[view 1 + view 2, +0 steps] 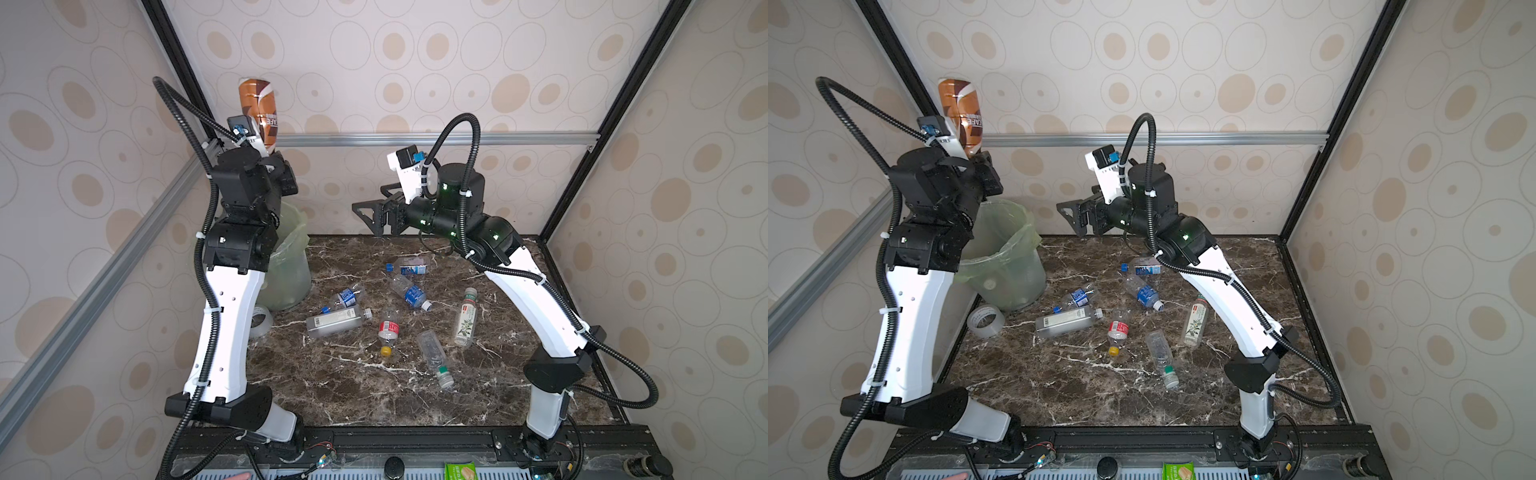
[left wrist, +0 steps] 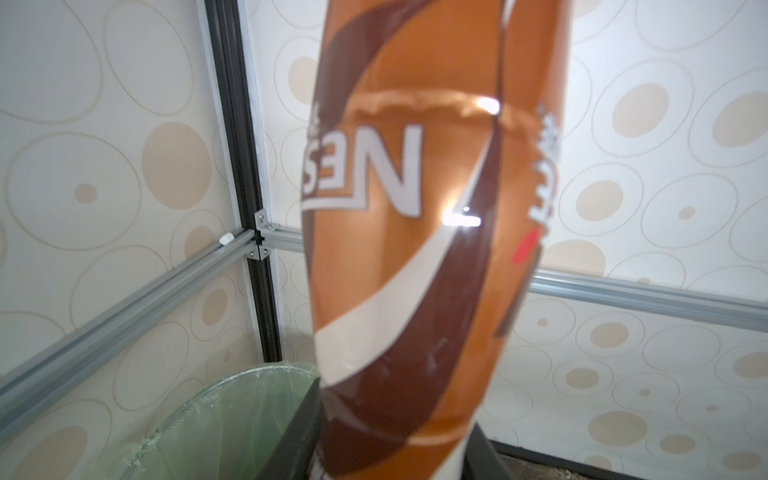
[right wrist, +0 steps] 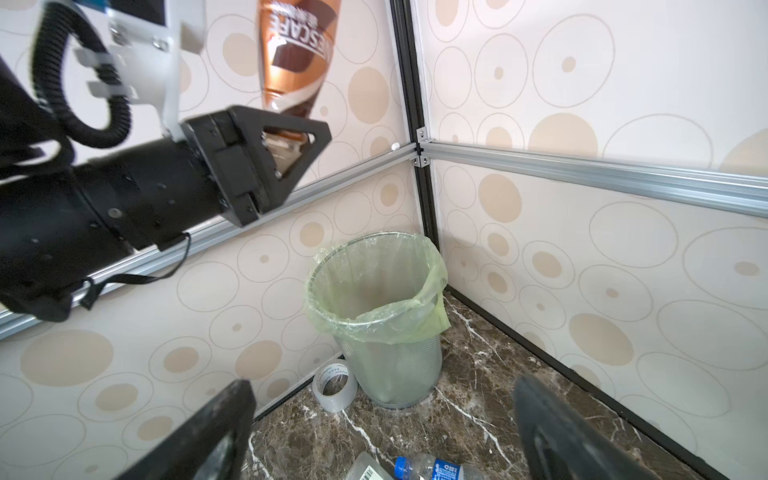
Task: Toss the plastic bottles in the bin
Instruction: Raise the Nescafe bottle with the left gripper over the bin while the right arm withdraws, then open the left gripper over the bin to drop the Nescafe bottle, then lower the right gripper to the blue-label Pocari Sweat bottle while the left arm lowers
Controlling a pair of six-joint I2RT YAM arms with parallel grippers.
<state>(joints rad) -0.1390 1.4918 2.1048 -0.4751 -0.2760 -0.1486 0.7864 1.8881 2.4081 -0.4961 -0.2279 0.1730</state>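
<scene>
Now the brown-labelled bottle (image 1: 257,112) is clamped cap-down in the left gripper (image 3: 286,145), raised high near the green-lined bin (image 3: 390,365), which is tucked into the corner of the oval-papered walls (image 1: 415,62). The right gripper (image 1: 374,212) is held wide apart and empty above the dark marble tabletop (image 1: 374,395), where seven bottles (image 1: 388,328) are strewn.

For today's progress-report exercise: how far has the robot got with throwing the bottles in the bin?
Done: nothing clearly visible inside the bin. In hand: the left gripper holds a brown bottle upside down, raised near it; the right gripper is open, empty. Left: seven bottles lie on the table.
</scene>
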